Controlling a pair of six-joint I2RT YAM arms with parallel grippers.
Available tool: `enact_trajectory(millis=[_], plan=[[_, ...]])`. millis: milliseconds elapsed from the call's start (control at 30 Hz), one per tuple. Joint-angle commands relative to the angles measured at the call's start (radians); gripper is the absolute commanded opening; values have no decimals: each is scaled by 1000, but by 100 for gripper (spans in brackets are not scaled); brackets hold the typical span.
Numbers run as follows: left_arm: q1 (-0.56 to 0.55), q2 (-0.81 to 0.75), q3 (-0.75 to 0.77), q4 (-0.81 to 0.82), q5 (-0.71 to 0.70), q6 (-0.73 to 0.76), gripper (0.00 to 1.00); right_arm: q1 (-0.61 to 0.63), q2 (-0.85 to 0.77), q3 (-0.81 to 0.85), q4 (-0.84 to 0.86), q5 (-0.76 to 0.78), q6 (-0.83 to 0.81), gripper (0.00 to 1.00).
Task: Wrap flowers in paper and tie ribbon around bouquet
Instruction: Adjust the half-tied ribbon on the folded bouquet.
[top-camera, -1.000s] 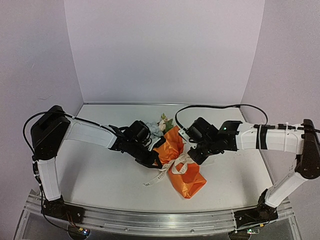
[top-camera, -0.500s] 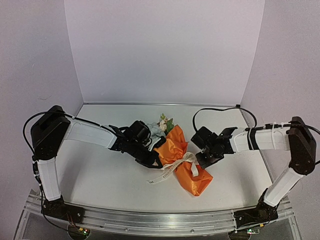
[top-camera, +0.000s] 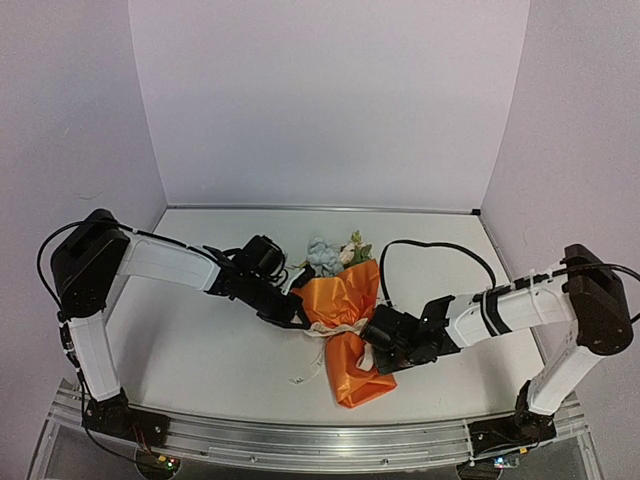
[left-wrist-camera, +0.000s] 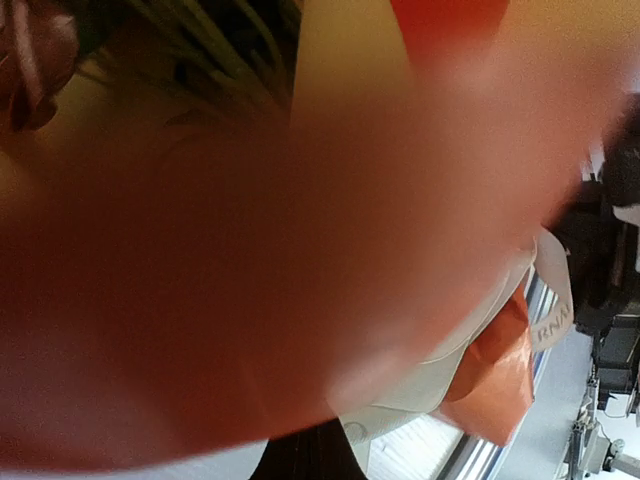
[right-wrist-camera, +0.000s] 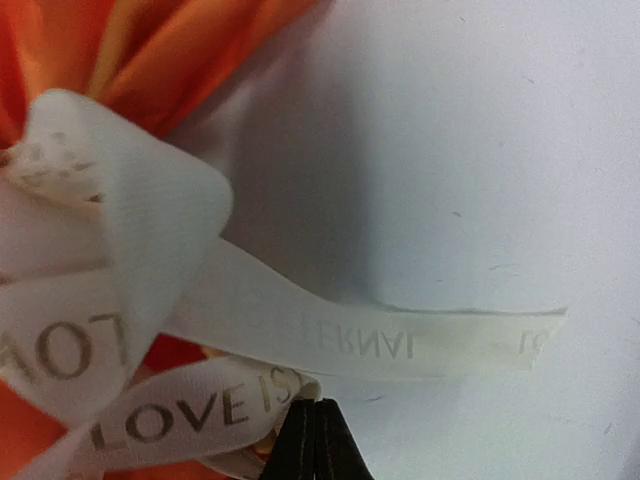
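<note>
The bouquet (top-camera: 345, 305) lies mid-table: an orange paper (top-camera: 355, 375) cone, pinched at the middle, with the flowers (top-camera: 335, 253) sticking out of its far, wide end. The cream ribbon (top-camera: 337, 330) circles the pinch, and one loose tail trails toward the near left. My left gripper (top-camera: 298, 318) presses against the pinch's left side. In the left wrist view blurred orange paper (left-wrist-camera: 250, 280) fills the frame, and the ribbon (left-wrist-camera: 480, 330) runs down beside the dark jaws. My right gripper (top-camera: 375, 338) sits on the pinch's right side. It (right-wrist-camera: 318, 405) is shut on a lettered ribbon (right-wrist-camera: 200, 415) loop.
White tabletop (top-camera: 200, 350) with purple walls behind and at both sides. A metal rail (top-camera: 300, 440) runs along the near edge. The right arm's black cable (top-camera: 440, 248) arcs over the table to the right of the bouquet.
The bouquet has swung so its narrow tail points toward the near edge, and the blooms have shifted right. My right gripper moved down and left along the pinch. The left gripper shifted slightly left.
</note>
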Motion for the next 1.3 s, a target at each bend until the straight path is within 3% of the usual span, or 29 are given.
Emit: enact_trajectory(millis=[0,100,300,500,633,767,967,1267], plan=[[35,-114,-55,-1,2,55,0,68,2,96,29,142,163,0],[47,-143,-72,-29,25,96,0,69,-24,104,11,146,125,2],[48,-161,-83,-32,75,134,0,68,-159,30,-22,151,-2,29],[47,-168,-88,-30,83,135,0,68,-202,136,-131,-23,-166,43],[48,-174,-95,-30,87,139,0,70,-127,247,-180,-185,-149,44],[46,-177,-105,-29,64,139,0,70,-65,294,-159,-252,-73,45],[46,-186,-113,-23,31,140,0,69,1,325,-147,-272,104,47],[45,-188,-126,-8,21,136,0,76,56,328,-64,-280,190,46]])
